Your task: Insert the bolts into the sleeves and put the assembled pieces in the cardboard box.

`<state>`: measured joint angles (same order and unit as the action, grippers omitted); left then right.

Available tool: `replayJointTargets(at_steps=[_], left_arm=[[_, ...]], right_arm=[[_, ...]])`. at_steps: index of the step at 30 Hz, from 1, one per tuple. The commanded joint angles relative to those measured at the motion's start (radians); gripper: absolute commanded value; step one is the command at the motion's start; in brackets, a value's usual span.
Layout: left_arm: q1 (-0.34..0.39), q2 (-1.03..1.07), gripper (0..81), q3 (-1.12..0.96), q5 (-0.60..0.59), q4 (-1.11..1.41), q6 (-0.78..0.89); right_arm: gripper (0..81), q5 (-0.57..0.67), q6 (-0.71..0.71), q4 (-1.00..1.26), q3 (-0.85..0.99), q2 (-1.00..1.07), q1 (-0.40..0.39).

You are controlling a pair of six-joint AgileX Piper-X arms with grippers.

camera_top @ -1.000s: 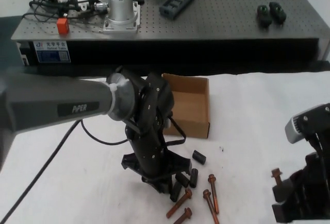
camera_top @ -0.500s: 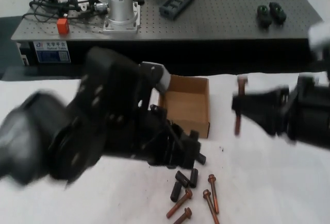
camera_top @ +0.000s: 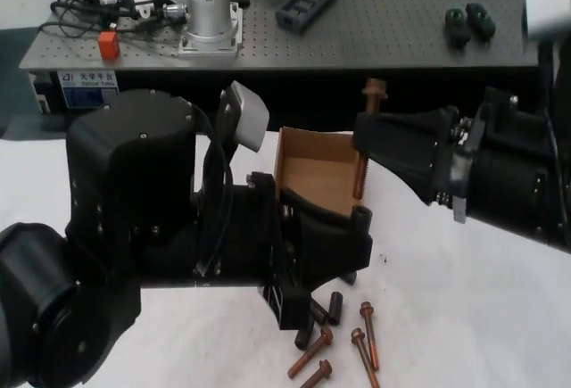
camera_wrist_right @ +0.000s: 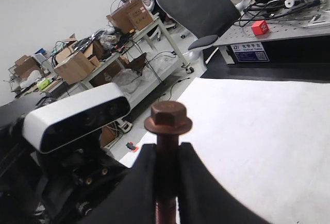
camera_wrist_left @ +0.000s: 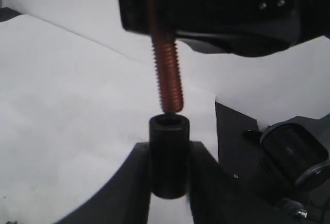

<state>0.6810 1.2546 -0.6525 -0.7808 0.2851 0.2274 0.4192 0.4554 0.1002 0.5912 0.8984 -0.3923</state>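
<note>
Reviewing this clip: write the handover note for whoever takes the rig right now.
Left gripper: shut on a black sleeve, upright, mouth up.
Right gripper: shut on a bolt, head up, thread tip at the sleeve's mouth, not visibly in.
Cardboard box: on the white cloth by the grippers; no assembled piece seen inside.
Loose bolts and loose sleeves lie on the cloth nearby.
Done: one pair aligned. Left: insert it, box it, repeat for the rest.

The white-covered bench (camera_top: 446,317) bore an open cardboard box (camera_top: 312,169) behind the jaws of the left gripper (camera_top: 359,221); loose copper bolts (camera_top: 368,334) and black sleeves (camera_top: 335,308) lay beneath them.
</note>
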Motion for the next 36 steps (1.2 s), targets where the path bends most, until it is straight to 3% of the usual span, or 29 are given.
replayJointTargets(at_steps=[1, 12, 22, 24, 27, 28, 31, 36], left_arm=[[0.002, -0.013, 0.6, -0.004, -0.010, 0.045, 0.004], [0.002, -0.013, 0.6, -0.004, 0.086, 0.063, 0.005], [0.002, -0.013, 0.6, -0.004, 0.076, 0.085, 0.006], [0.002, -0.013, 0.6, -0.004, 0.079, 0.091, 0.009], [0.002, -0.013, 0.6, -0.004, 0.082, 0.092, 0.009], [0.002, -0.013, 0.6, -0.004, 0.084, 0.092, 0.009], [0.002, -0.013, 0.6, -0.004, 0.144, 0.092, 0.009], [-0.013, 0.011, 0.6, -0.020, 0.364, 0.089, 0.080]], right_arm=[[3.4, -0.045, -0.007, 0.025, 0.003, 0.001, -0.002], [3.4, -0.046, -0.007, -0.035, 0.003, 0.001, 0.000], [0.6, -0.015, -0.051, -0.087, 0.003, 0.001, -0.002], [11.2, 0.032, -0.052, -0.087, 0.003, 0.001, -0.004], [41.3, 0.050, -0.049, -0.087, 0.003, 0.001, -0.006], [44.4, 0.042, -0.043, -0.094, 0.003, 0.001, -0.006], [40.3, 0.006, -0.041, -0.100, 0.003, -0.014, 0.009], [40.0, -0.073, -0.051, -0.177, 0.003, -0.106, 0.089]])
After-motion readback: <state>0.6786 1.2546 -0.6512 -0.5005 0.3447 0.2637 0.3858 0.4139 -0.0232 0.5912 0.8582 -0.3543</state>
